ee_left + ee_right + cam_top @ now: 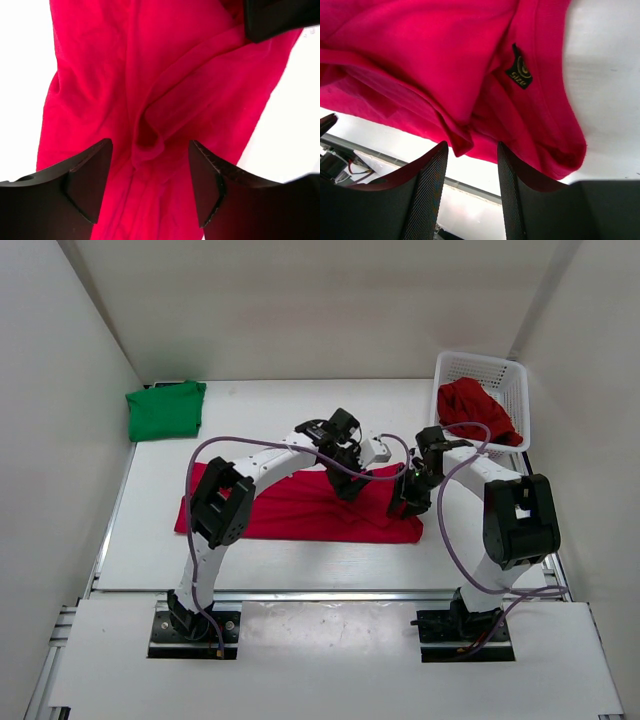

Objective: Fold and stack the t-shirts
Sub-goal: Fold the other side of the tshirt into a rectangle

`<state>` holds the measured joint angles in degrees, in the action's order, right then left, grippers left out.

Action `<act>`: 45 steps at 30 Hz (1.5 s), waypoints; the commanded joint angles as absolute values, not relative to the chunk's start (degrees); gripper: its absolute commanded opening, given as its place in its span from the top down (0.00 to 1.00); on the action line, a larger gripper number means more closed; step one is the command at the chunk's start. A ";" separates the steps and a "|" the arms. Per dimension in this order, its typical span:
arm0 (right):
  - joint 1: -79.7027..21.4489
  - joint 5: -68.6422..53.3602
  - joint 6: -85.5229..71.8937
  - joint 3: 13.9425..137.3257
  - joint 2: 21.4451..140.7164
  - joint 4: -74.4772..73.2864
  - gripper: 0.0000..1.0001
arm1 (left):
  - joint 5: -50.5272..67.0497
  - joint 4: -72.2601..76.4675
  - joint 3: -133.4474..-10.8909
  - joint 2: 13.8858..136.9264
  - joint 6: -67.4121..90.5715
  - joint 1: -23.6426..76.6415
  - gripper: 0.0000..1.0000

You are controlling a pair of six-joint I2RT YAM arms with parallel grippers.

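A red t-shirt (pixel 290 512) lies spread and wrinkled across the middle of the table. My left gripper (pixel 347 478) hangs open over its upper middle, and a raised fold of the red cloth (pixel 150 140) lies just ahead of its parted fingers (pixel 90 185). At the shirt's right end my right gripper (pixel 410 496) is open, with a hanging corner of the cloth (pixel 462 142) between its fingertips but not pinched. A black size label (pixel 520 72) shows there. A folded green t-shirt (pixel 166 410) rests at the back left. Another red t-shirt (pixel 476 408) is bunched in the basket.
The white mesh basket (pixel 518 380) stands at the back right beside the right wall. White walls close in the table on three sides. Purple cables loop from both arms above the shirt. The metal rail of the table's front edge (pixel 395 162) shows below the cloth.
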<state>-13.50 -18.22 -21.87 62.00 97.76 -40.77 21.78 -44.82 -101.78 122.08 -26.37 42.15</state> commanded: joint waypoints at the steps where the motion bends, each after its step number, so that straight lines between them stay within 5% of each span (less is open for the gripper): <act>1: -13.97 -20.74 -21.10 61.96 95.36 -38.59 0.50 | 21.80 -42.02 -100.81 121.55 -25.05 42.19 0.28; 5: -15.02 -21.35 -20.74 61.61 95.45 -38.23 0.50 | 20.39 -43.15 -100.63 121.90 -25.75 41.57 0.48; 7: -15.38 -21.44 -21.00 60.74 95.63 -38.15 0.50 | 20.57 -43.85 -100.64 121.56 -26.45 41.75 0.70; 14: -16.08 -21.27 -21.36 61.61 97.99 -40.43 0.53 | 21.10 -44.39 -100.63 121.47 -25.76 41.49 0.98; 16: -16.43 -21.10 -21.01 61.17 98.35 -40.78 0.59 | 21.36 -44.47 -100.81 121.38 -25.84 41.92 1.00; 21: -16.17 -20.13 -21.79 60.91 97.38 -40.87 1.00 | 23.20 -44.83 -101.25 120.85 -25.32 41.40 1.00; 45: -27.87 -18.99 -16.79 62.75 90.26 -55.81 1.00 | 25.05 -43.78 -87.54 109.33 -30.32 39.37 1.00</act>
